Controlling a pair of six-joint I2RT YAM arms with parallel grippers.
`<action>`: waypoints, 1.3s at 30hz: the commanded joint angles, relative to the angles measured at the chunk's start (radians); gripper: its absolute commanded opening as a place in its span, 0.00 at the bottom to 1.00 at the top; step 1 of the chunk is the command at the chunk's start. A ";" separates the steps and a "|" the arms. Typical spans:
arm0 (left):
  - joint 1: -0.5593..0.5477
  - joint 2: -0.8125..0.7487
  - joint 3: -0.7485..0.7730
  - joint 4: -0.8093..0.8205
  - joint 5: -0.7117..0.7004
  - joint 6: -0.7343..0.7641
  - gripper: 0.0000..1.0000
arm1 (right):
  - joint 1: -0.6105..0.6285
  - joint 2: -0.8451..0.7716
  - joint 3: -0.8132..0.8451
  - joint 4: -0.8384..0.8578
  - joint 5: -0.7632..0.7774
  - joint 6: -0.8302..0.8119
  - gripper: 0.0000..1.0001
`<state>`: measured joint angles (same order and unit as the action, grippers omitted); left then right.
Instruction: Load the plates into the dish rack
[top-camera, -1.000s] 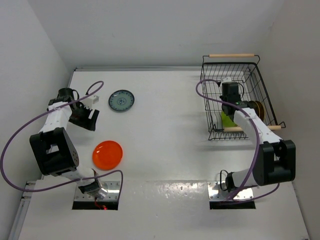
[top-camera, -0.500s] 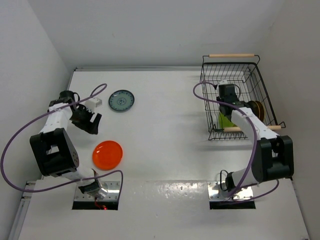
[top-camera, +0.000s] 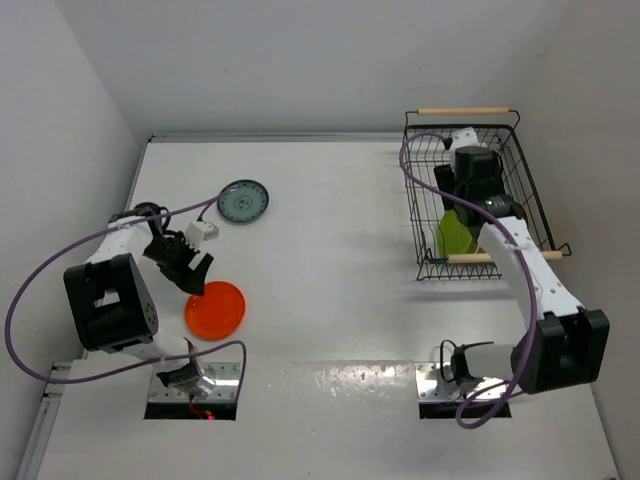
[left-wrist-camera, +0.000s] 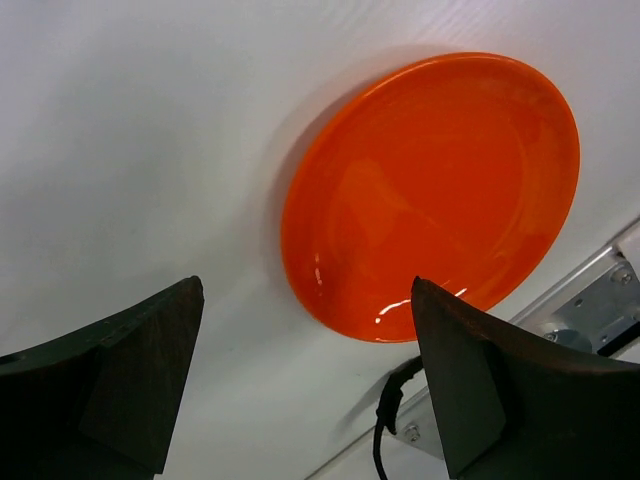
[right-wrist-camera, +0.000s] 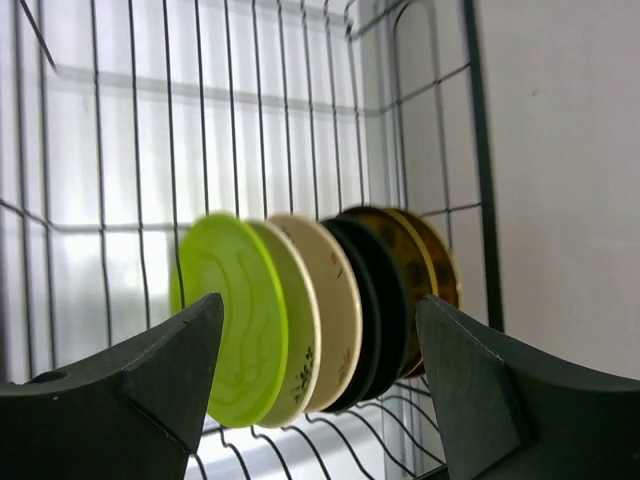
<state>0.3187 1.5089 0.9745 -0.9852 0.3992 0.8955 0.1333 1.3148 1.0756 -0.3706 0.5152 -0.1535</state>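
An orange-red plate (top-camera: 215, 310) (left-wrist-camera: 430, 190) lies flat near the table's front left. My left gripper (top-camera: 196, 281) (left-wrist-camera: 305, 283) hangs open just over its far-left rim, with nothing between the fingers. A teal patterned plate (top-camera: 243, 202) lies flat further back. The dish rack (top-camera: 412, 185) (right-wrist-camera: 480, 150) stands at the right. In it, on edge in a row, are a lime green plate (top-camera: 455, 238) (right-wrist-camera: 225, 320), two cream plates (right-wrist-camera: 325, 300), two black ones (right-wrist-camera: 375, 300) and two brown-and-yellow ones (right-wrist-camera: 425, 270). My right gripper (top-camera: 468, 205) (right-wrist-camera: 318, 302) is open above that row, touching none.
Metal base plates (top-camera: 195, 385) and a black cable (left-wrist-camera: 385, 420) lie at the near edge, just beyond the orange-red plate. Purple cables loop from both arms. White walls close in the left, back and right sides, with the rack near the right wall.
My right gripper has opened, let go of the lime green plate in the rack and drawn back from it. My left gripper has moved nearer, from beside the teal plate to the orange-red one.
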 joint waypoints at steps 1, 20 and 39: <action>-0.030 0.048 -0.026 -0.015 0.004 0.073 0.90 | 0.009 -0.055 0.075 0.004 -0.032 0.065 0.77; -0.165 0.198 -0.034 0.135 0.030 -0.058 0.00 | 0.158 -0.209 0.084 0.021 -0.093 0.117 0.73; -0.368 -0.041 0.397 0.108 0.478 -0.296 0.00 | 0.509 0.282 0.116 0.463 -0.834 0.617 0.74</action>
<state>-0.0338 1.4887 1.3411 -0.8650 0.8024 0.6441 0.6270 1.5478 1.1076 -0.0742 -0.2394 0.3687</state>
